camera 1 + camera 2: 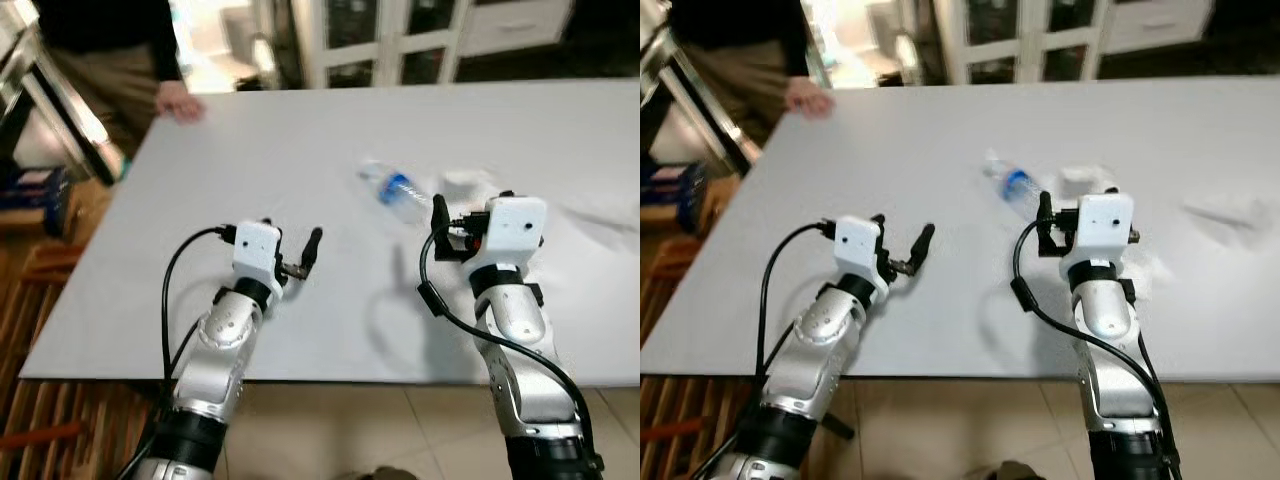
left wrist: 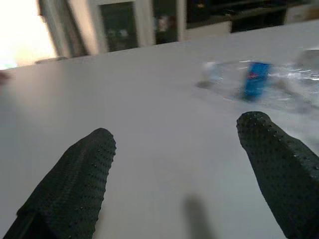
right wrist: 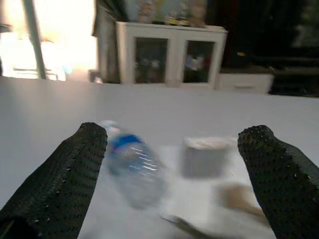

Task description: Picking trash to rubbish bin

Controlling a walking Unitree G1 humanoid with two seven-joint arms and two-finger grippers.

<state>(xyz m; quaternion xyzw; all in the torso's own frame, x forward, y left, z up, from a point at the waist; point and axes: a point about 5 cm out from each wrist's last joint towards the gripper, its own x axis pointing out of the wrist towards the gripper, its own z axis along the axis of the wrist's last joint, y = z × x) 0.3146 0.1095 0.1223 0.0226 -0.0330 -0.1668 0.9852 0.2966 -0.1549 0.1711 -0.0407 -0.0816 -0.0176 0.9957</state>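
A clear plastic bottle [image 1: 395,190] with a blue label lies on its side on the white table [image 1: 300,150]. Just to its right is a small white box on crumpled white paper [image 3: 209,206]. My right gripper [image 1: 470,208] hovers open just short of them, the bottle [image 3: 130,162] near one finger. My left gripper [image 1: 292,248] is open and empty over bare table, to the left of the bottle [image 2: 254,82] and nearer me.
A thin clear wrapper [image 1: 600,215] lies at the table's right. A person stands at the far left corner with a hand [image 1: 180,103] on the tabletop. White cabinets [image 1: 400,40] stand behind the table. The table's near edge [image 1: 330,378] runs under my forearms.
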